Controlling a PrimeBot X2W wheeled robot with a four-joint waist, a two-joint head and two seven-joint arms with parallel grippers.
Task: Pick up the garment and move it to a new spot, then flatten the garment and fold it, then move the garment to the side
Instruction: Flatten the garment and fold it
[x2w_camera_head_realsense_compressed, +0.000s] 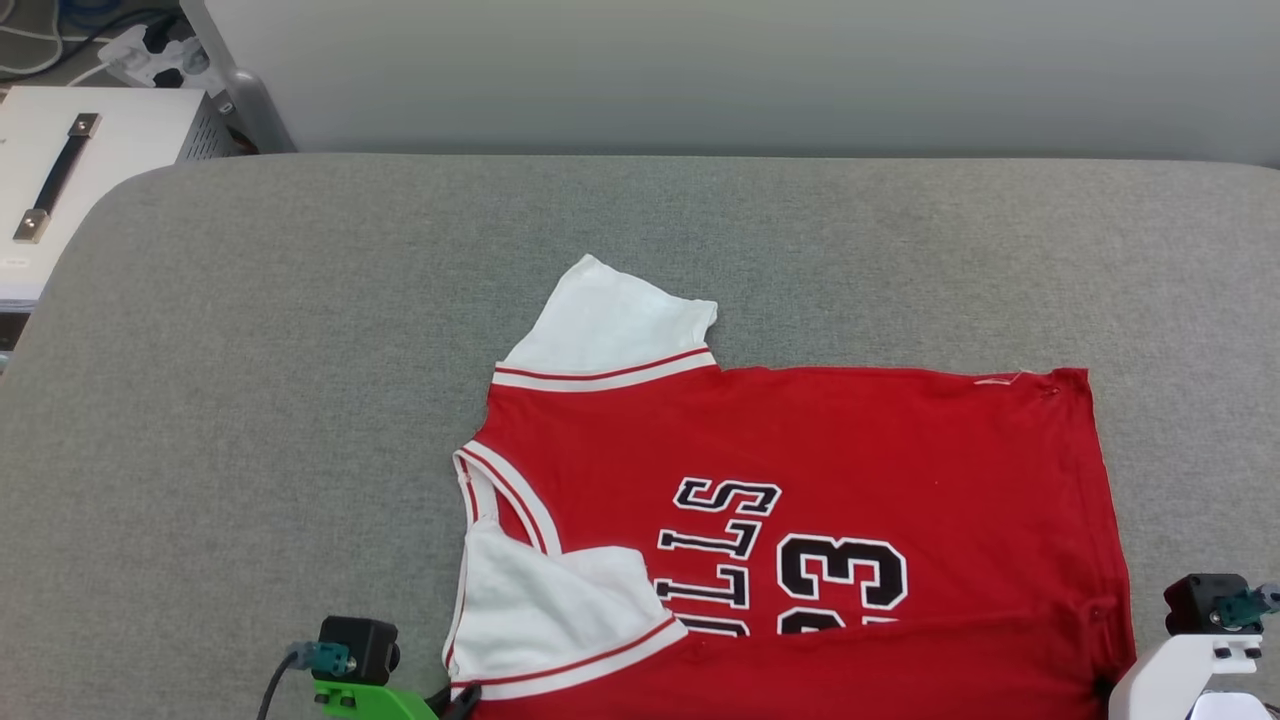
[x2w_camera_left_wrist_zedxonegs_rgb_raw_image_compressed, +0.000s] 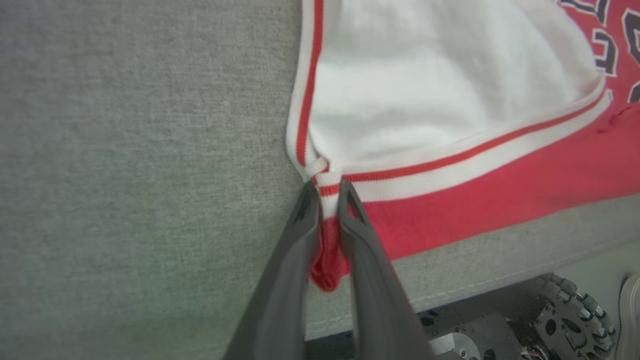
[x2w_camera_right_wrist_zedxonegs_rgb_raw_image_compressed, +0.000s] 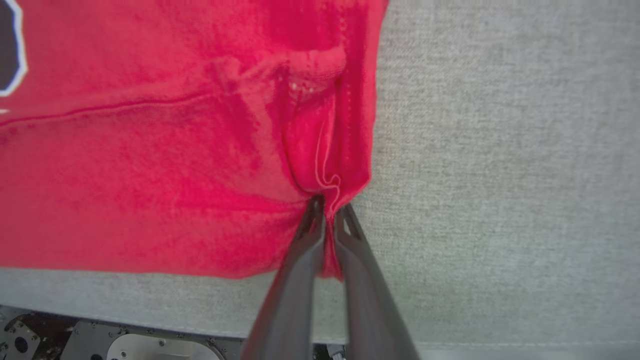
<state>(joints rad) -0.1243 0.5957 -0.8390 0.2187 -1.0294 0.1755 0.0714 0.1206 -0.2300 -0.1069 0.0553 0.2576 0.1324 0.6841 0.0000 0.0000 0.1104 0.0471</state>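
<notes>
Here's the garment (x2w_camera_head_realsense_compressed: 850, 440), spread over the lower middle and right of the head view on the grey table (x2w_camera_head_realsense_compressed: 300, 350), its near edge folded up over the lettering (x2w_camera_head_realsense_compressed: 715, 555). Bottom left, the left gripper (x2w_camera_left_wrist_zedxonegs_rgb_raw_image_compressed: 327, 192) is clamped on the striped-trim corner below the white sleeve (x2w_camera_left_wrist_zedxonegs_rgb_raw_image_compressed: 425, 75). Bottom right, the right gripper (x2w_camera_right_wrist_zedxonegs_rgb_raw_image_compressed: 327, 207) pinches a bunched red hem corner.

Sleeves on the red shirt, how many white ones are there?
2. One sleeve sticks out at the shirt's far edge; the other lies folded inward at the near edge, where the left gripper pinches its trim. None seem hidden.
</notes>
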